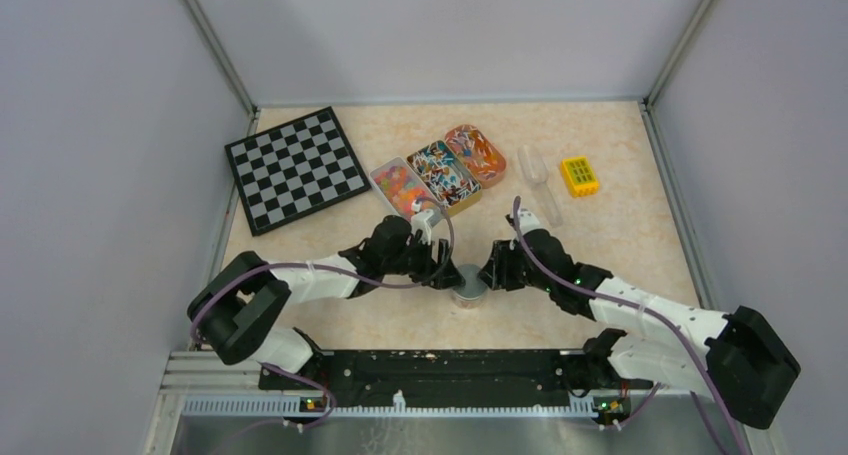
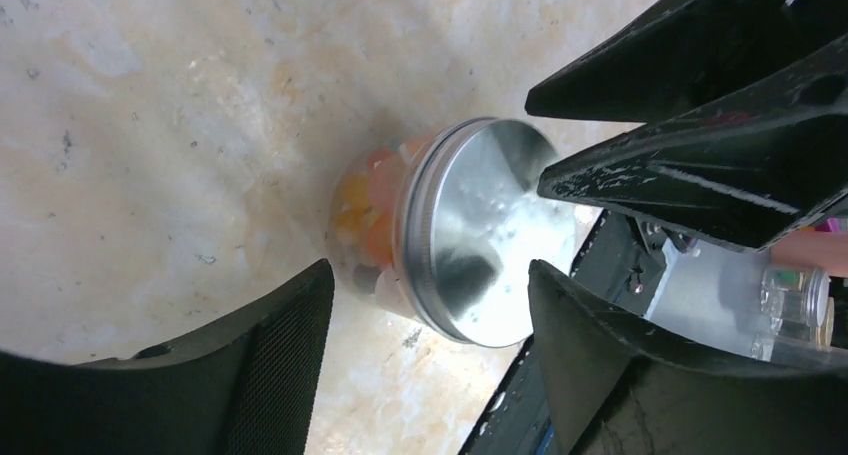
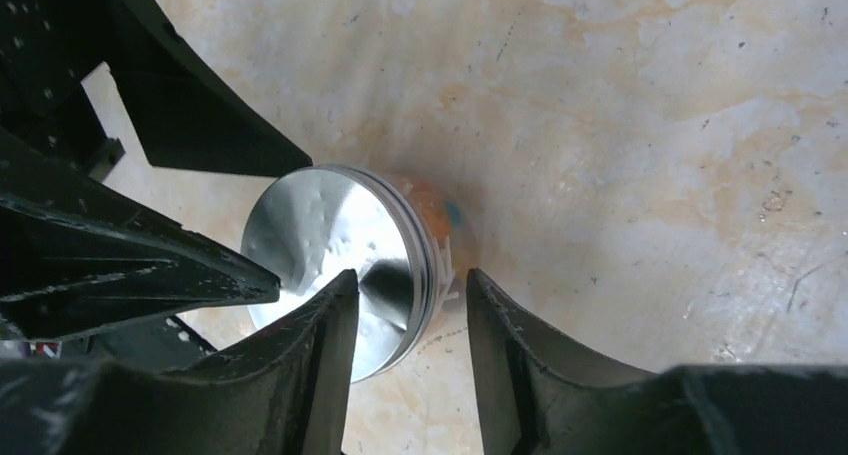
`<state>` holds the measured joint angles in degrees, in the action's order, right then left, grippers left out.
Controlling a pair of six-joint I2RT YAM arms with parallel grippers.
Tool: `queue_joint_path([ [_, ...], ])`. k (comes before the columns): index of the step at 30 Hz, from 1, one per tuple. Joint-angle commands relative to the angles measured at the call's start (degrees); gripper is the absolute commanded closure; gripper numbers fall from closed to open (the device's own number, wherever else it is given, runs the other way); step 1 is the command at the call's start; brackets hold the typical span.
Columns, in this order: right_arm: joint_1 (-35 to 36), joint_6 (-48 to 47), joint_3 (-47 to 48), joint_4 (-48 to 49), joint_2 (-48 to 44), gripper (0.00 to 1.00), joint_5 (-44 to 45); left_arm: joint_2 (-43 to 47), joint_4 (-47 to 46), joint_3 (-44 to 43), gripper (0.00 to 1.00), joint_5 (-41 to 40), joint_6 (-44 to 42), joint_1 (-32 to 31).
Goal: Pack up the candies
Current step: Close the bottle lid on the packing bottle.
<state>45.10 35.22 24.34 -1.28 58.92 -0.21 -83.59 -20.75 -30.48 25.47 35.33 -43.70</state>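
Silver-lidded, the jar point(image 2: 420, 245) of candies point(image 2: 355, 210) was judged light, slick and best gripped around its lid point(image 2: 490, 225). The left gripper point(image 2: 430, 270) and right gripper point(image 3: 410, 275) were seen parted.

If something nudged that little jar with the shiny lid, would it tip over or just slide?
The jar looks short and wide, so it would probably slide rather than tip. Its metal lid looks smooth, likely slippery to pinch. The candies seem to fill it, so it is probably weighty for its size.
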Motion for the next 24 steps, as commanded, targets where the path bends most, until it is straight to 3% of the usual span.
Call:
queue_joint_path([
  [1,-0.9,-2.0,3.9,-6.7,-3.5,0.55,-0.5,3.5,8.1,-6.0,0.22,-0.7,-3.0,-0.3],
  [6,-0.9,1.1,0.7,-3.5,-5.0,0.55,-6.8,4.2,6.2,-3.8,0.21,1.9,-1.1,-0.3],
  [8,-0.9,1.9,-0.7,-0.8,-4.6,0.55,-8.8,3.5,4.9,-2.5,0.25,2.4,-0.2,-0.3],
  [17,-0.9,6.4,-7.9,5.2,-1.6,0.67,-9.0,-2.3,3.7,2.7,0.56,-0.2,1.2,-0.4],
  [24,-0.9,6.8,-11.7,7.2,-0.7,0.77,-6.4,-5.5,2.3,5.5,0.73,-4.1,1.5,0.0],
])
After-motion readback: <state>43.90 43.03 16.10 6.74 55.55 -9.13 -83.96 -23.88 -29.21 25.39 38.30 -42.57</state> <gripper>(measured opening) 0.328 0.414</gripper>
